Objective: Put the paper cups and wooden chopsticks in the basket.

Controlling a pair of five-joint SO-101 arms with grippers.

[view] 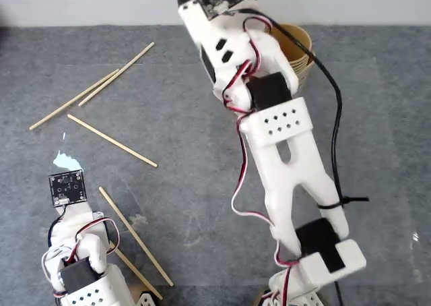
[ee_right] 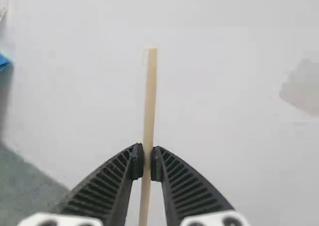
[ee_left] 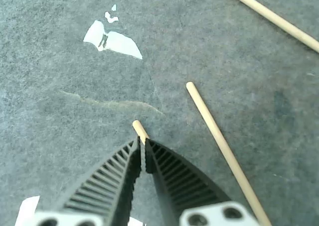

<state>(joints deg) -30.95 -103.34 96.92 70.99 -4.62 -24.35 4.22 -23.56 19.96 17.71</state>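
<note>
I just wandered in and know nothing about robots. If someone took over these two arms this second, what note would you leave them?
Left gripper: shut on nothing, just above the end of a pale wooden chopstick, low by the grey felt table.
Right gripper: shut on a second wooden chopstick, raised before the white wall.
Loose on the table: two chopsticks together far left, a single chopstick nearer, two more chopsticks beside the left arm.
A brown paper cup stands by the right arm.
Done: one chopstick gripped. Left: cup and every chopstick into the basket.
</note>
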